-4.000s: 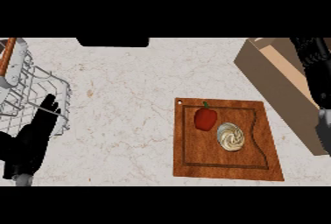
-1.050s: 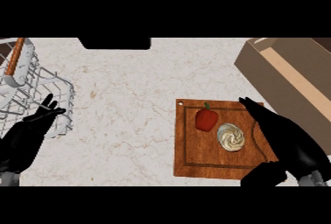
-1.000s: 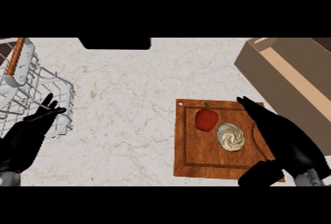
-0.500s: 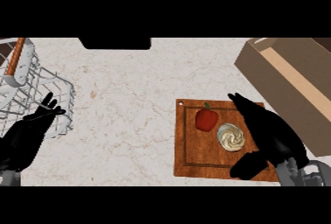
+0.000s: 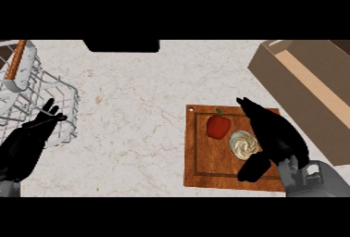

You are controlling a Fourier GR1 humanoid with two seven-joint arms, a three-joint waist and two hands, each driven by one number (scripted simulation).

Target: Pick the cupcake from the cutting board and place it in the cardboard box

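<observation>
Cupcake [image 5: 242, 144] upright, swirl up, by right hand [image 5: 275, 135]

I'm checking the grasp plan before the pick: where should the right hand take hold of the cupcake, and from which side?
Probably round its sides, from above and from the right. The cupcake stands upright on the cutting board, swirled top up. The red pepper lies close at its upper left, so that side is crowded. The right hand is open beside it on the right.
</observation>
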